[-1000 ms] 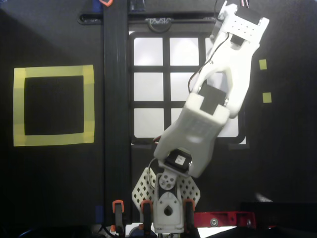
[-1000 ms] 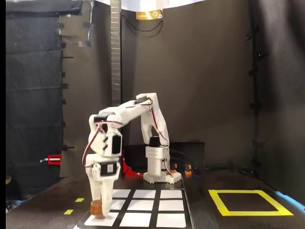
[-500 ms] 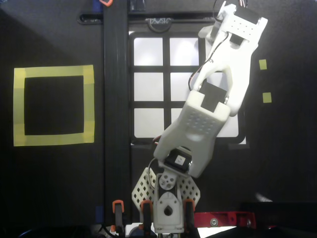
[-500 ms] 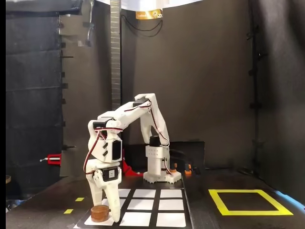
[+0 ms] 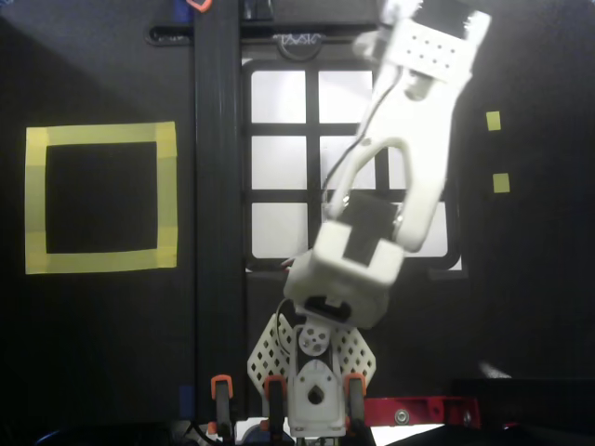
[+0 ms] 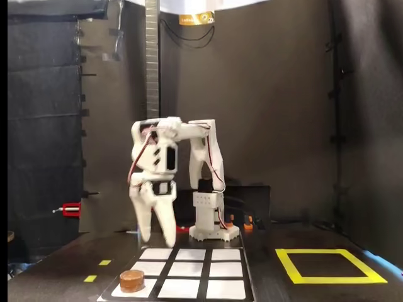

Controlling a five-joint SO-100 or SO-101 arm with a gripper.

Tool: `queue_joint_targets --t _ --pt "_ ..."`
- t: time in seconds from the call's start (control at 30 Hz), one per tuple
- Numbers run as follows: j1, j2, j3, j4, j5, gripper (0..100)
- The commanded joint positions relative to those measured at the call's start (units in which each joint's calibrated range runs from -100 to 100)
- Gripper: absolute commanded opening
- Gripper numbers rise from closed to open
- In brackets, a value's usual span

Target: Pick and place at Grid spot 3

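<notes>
A brown round puck (image 6: 132, 281) sits on the near-left corner cell of the glowing 3x3 grid, Grid spot 3 (image 6: 147, 290), in the fixed view. My gripper (image 6: 157, 241) hangs fingers-down above the grid's near-left part, roughly over the puck and apart from it. Its jaws are spread and hold nothing. In the overhead view my white arm (image 5: 409, 177) lies over the grid's right column and hides that corner cell and the puck. The frame's embossed lettering (image 5: 297, 40) is at the top edge there.
A yellow tape square (image 5: 100, 135) lies left of the grid in the overhead view and on the right in the fixed view (image 6: 315, 252). Small yellow tape marks (image 5: 493, 121) lie on the other side. A black vertical beam (image 5: 218, 186) runs beside the grid.
</notes>
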Motion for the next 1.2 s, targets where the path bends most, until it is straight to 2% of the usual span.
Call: queue_joint_targets --t 0.0,0.13,0.3,0.4,0.5,0.57,0.63,0.97,1.17 --pt "-1.48 -4.44 -1.57 2.36 -0.98 35" --pt "-2.23 -4.96 -1.57 3.52 -2.54 35" --pt "-6.42 -5.47 -1.48 3.52 -17.24 35" --pt "-7.85 -6.59 -1.48 3.77 -23.49 35" --pt "-8.18 -6.59 -1.38 4.27 -24.66 25" --pt "-8.02 -6.59 -1.38 3.86 -25.35 9" --pt "-7.93 -6.59 -1.38 3.86 -25.40 0" --pt "-9.44 -10.79 -0.74 -1.46 -28.23 0" --pt "-12.54 -31.74 26.21 -18.89 -30.48 0"
